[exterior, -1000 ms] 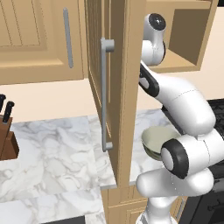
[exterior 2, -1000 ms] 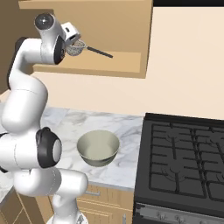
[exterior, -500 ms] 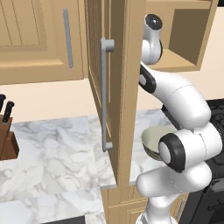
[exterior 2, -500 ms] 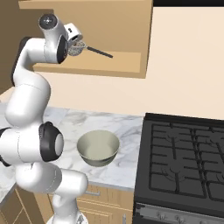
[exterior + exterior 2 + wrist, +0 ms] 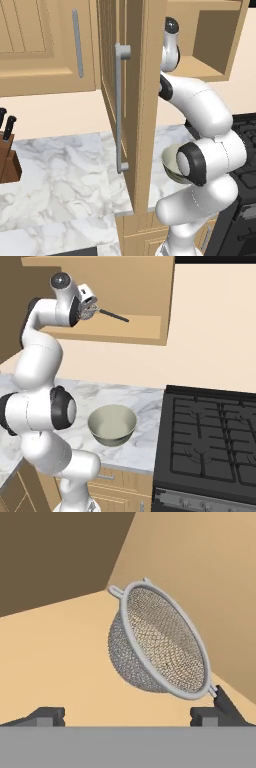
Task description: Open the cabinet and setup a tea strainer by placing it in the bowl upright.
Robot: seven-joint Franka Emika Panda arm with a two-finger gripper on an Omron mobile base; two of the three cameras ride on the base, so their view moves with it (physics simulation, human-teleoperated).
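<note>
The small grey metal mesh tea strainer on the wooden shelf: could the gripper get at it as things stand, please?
Probably yes: the cabinet door stands open, the gripper is open, and the tea strainer lies right ahead of it, nothing between.

1. Left base view is looking forward from behind the arm, the open cabinet (image 5: 135, 100) door filling mid-frame.
2. Right base view is sharing that cabinet (image 5: 120, 301), upper left.
3. Hand view is facing the tea strainer (image 5: 157, 644) closely.

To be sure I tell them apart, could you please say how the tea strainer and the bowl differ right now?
The tea strainer is grey wire mesh with a thin dark handle; the bowl is smooth, solid and pale. The strainer is tipped on the cabinet shelf; the bowl sits upright on the counter below. Both are round, open cups.
</note>
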